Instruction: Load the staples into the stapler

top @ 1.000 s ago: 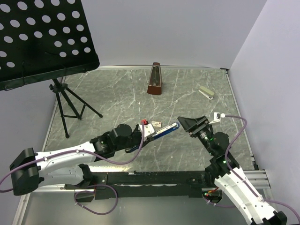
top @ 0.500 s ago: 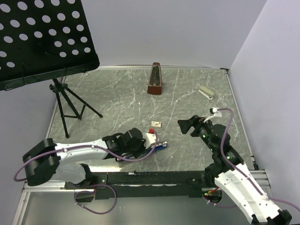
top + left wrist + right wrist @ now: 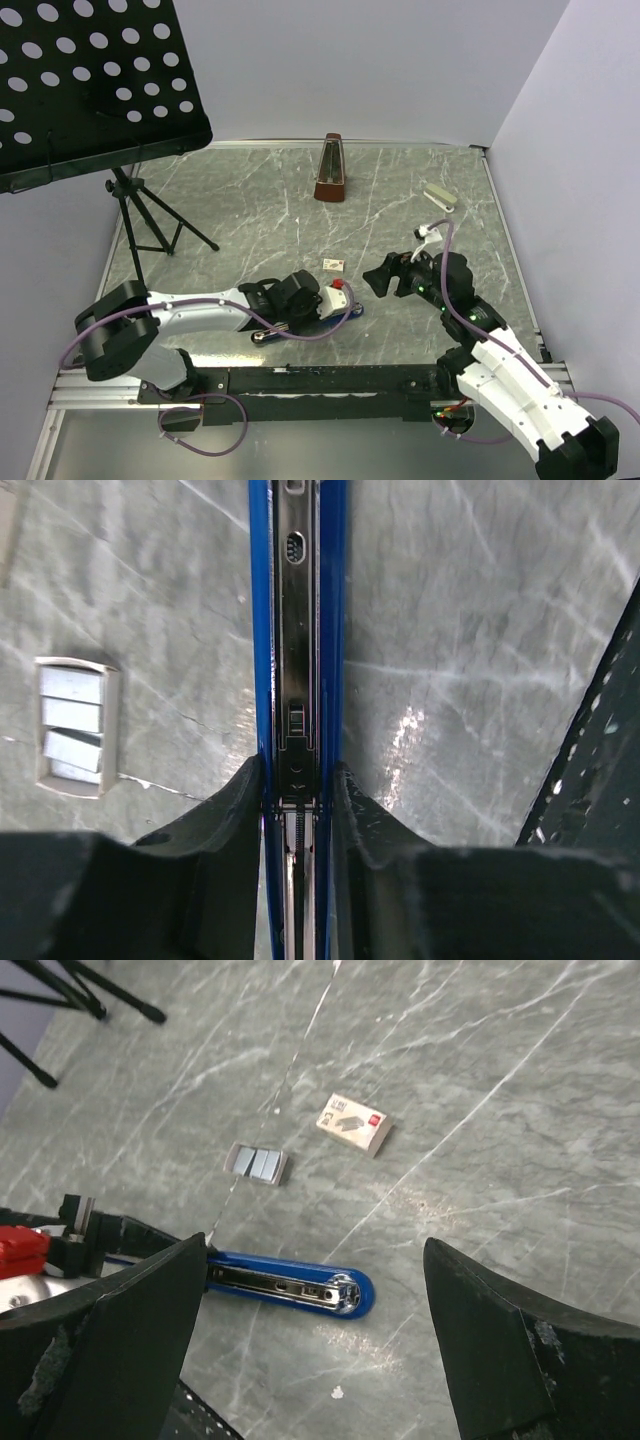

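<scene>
While the left gripper [image 3: 298, 780] clamped the blue stapler [image 3: 300, 630], its channel exposed, the right gripper [image 3: 315, 1250] hung spread wide and empty. The staples [image 3: 255, 1163] lay ahead of its fingers, beyond the stapler, likely needing a delicate pinch next.

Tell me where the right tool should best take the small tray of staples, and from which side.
Probably from straight above, pinching its two long outer walls. The tray lies flat on the table, open side up, apart from the box and the blue stapler, so its walls are free.
</scene>
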Controlling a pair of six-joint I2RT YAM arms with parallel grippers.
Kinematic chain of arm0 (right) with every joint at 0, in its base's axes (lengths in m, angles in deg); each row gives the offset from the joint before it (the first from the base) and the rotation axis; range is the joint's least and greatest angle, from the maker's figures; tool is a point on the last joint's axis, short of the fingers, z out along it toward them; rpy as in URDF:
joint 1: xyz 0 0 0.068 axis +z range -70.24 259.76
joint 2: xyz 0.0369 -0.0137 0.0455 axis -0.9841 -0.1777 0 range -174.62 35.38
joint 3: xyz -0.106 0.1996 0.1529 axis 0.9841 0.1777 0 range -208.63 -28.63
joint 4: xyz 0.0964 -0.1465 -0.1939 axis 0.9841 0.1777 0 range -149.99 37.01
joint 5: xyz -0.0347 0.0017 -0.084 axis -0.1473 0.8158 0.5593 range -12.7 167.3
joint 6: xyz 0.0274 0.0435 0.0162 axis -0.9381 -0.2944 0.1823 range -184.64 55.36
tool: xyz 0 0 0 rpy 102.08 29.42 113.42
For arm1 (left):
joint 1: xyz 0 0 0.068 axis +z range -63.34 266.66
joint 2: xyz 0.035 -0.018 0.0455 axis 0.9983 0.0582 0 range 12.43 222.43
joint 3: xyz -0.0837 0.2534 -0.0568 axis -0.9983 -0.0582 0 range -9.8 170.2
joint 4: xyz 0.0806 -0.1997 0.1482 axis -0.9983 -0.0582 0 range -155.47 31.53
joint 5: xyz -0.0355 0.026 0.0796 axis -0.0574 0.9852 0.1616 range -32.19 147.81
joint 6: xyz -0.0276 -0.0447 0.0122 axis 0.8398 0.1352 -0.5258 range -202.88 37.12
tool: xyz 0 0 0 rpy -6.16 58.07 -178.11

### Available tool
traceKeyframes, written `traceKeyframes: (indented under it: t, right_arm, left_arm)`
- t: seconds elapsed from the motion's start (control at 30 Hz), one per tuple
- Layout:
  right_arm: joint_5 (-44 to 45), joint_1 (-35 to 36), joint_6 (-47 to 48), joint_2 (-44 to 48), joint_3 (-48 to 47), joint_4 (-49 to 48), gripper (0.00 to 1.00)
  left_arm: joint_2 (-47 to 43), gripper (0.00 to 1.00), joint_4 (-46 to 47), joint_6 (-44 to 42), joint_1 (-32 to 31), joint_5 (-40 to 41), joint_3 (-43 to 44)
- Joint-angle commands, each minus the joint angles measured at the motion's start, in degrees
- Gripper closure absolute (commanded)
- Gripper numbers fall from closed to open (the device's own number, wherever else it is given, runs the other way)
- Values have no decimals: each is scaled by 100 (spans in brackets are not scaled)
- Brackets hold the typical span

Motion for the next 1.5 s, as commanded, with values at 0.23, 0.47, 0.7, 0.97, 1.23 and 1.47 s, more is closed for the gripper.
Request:
traceKeyframes:
  t: [0.23, 0.47, 0.7, 0.97, 1.23, 1.47]
  right_arm:
    - [-491, 3, 585, -435, -500, 23, 5]
    - [-1132, 100, 1015, -856, -780, 190, 5]
    - [-704, 1327, 1911, -2024, -1510, 884, 5]
    - [-404, 2393, 2984, -3807, -2442, 1456, 9]
    - [150, 2974, 3555, -5031, -3223, 1948, 17]
    - [484, 3308, 3837, -5919, -3655, 2300, 28]
  left_arm:
    - [15, 39, -158, -90, -52, -104, 287]
    - [-1459, 22, 300, 534, 36, 686, 23]
    - [-3491, 1, 19, 2079, 747, 1864, 40]
    - [-4793, 1, -1114, 2452, 1530, 2540, 602]
    - [-5741, 1, 183, 1765, 1731, 3500, -230]
    - [-5840, 1, 493, 2178, 3586, 1761, -680]
